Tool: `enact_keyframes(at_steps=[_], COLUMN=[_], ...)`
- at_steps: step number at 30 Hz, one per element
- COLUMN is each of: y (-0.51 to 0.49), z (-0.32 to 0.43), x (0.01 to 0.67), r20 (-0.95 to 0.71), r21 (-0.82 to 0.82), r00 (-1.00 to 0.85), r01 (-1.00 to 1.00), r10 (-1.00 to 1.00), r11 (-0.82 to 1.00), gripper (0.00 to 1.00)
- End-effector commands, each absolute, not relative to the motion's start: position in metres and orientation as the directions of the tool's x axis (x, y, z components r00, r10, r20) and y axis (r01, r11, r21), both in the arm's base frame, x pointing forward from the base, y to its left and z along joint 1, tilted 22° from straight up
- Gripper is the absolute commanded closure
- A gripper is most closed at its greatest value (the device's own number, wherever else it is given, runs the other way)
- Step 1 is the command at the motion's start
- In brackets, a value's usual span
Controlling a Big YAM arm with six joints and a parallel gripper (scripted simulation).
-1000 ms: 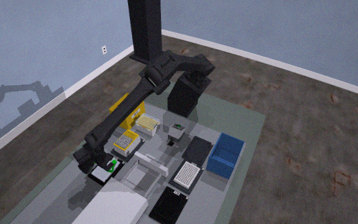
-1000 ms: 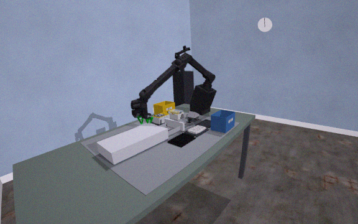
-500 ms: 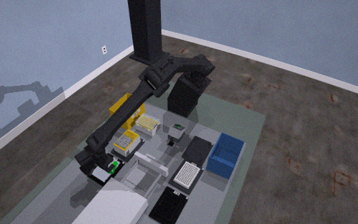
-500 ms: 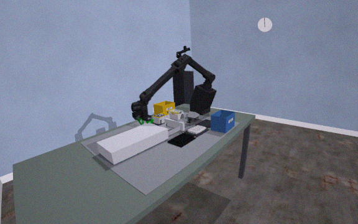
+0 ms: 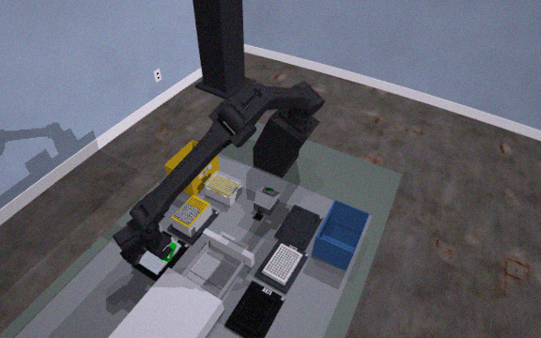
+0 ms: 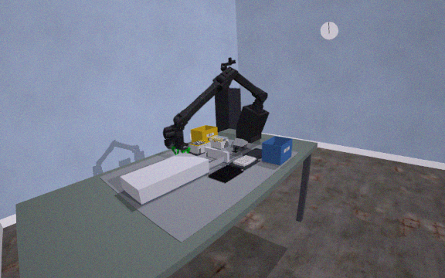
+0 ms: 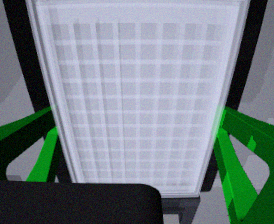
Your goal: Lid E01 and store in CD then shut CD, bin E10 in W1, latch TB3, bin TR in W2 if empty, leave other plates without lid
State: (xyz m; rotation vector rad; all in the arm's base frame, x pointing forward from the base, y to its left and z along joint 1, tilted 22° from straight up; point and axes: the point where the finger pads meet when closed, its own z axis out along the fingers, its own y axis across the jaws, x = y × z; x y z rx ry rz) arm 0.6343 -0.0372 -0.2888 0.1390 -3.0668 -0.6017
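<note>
I had the black arm's green-fingered gripper (image 5: 164, 253) closed on the pale, translucent, grid-patterned rectangular plate (image 7: 136, 90), one finger on each long side. The plate sat in a black nest (image 7: 15, 43) at the near left of the grey bench mat (image 5: 299, 305), just left of the open white cooler drawer (image 5: 214, 269). The white well plate (image 5: 282, 263) lay farther right, beside the blue plastic bin (image 5: 341, 235).
</note>
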Motion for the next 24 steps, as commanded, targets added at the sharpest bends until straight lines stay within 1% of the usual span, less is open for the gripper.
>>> enact_keyframes(at_steps=[1, 21, 24], y=[-0.0446, -0.0392, -0.0421], z=[-0.2707, -0.2729, -0.2639], x=[0.6563, 0.6617, 0.6639], r20=[-0.051, -0.054, -0.059], r21=[0.367, 0.367, 0.365], r00=[-0.995, -0.995, -0.995], r01=[-0.095, -0.099, -0.100], r10=[-0.082, -0.085, -0.084], r11=[0.925, 0.925, 0.926], gripper=[1.00, 1.00, 1.00])
